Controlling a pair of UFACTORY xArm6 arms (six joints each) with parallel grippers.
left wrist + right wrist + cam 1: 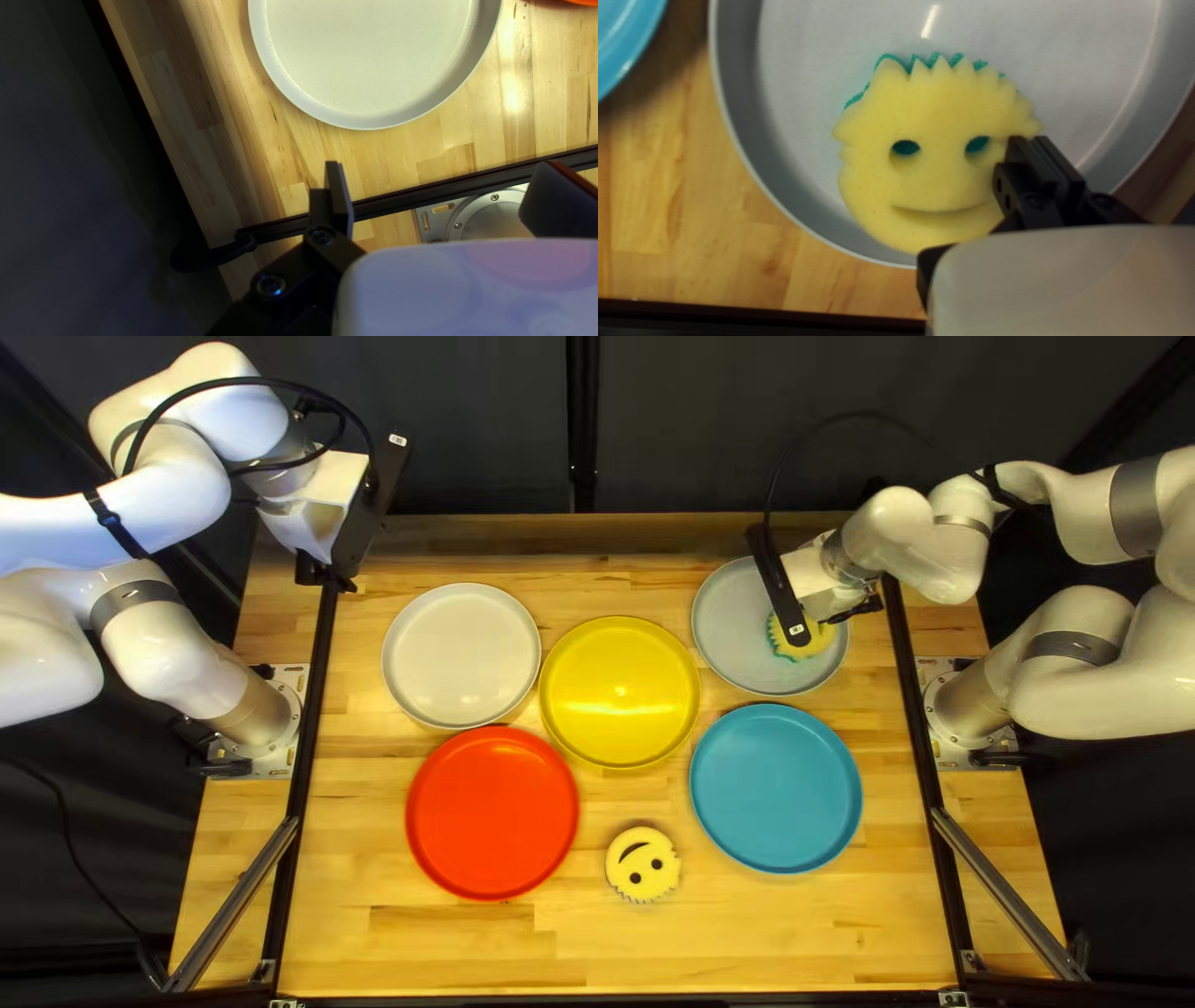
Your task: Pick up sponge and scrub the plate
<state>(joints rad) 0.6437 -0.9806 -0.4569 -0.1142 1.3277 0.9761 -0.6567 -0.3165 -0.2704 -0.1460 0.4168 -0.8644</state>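
My right gripper (837,612) is low over the pale grey plate (737,630) at the right of the top left view, beside a yellow sponge (803,639) with a teal underside. In the right wrist view my right gripper (1030,142) has its fingers close together, pinching the edge of the smiling sponge (934,118), which is over the grey plate (803,81). My left gripper (329,575) is raised by the table's left edge. Seen in the left wrist view, my left gripper (441,168) has its fingers wide apart with nothing between them.
Around the table are an off-white plate (462,655), a yellow plate (620,692), a red plate (493,813) and a blue plate (776,788). A second smiley sponge (644,864) rests near the front, between the red and blue plates. Black rails run along both sides.
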